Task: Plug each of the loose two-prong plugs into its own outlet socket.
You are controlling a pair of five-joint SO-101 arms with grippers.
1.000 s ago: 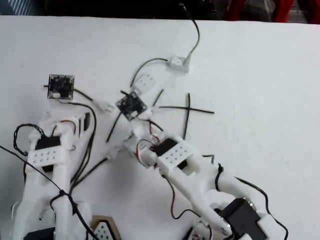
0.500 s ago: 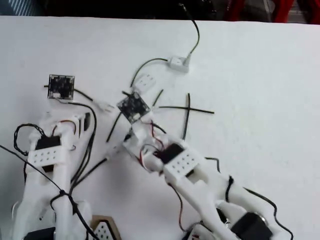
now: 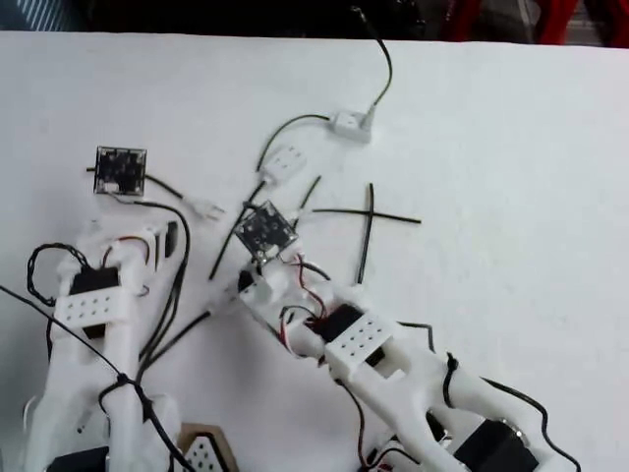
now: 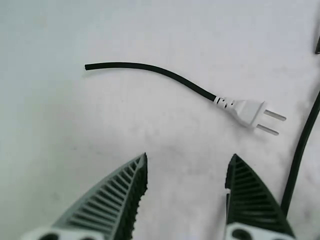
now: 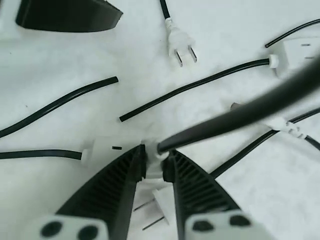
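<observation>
My right gripper (image 5: pixel 155 152) is shut on a white two-prong plug (image 5: pixel 153 172) with a black cable; its prongs point back toward the wrist. Right beside the fingertips lies a small white outlet socket (image 5: pixel 102 150) on its own cable. In the high view this gripper (image 3: pixel 257 285) sits at the table's middle, next to that socket (image 3: pixel 225 292). My left gripper (image 4: pixel 187 162) stands open above bare table, a short way from a loose white plug (image 4: pixel 247 111) on a black cable. That plug (image 3: pixel 208 208) lies just beyond the left gripper (image 3: pixel 162 236).
Two more white sockets (image 3: pixel 351 123) (image 3: pixel 283 160) lie farther back, one cabled off the far edge. Loose black cable pieces (image 3: pixel 366 214) cross right of centre. Another loose plug (image 5: pixel 180 47) lies ahead of the right gripper. The table's right half is open.
The right arm has drawn back toward the near side, carrying the plug with it. The left arm has stayed where it was.
</observation>
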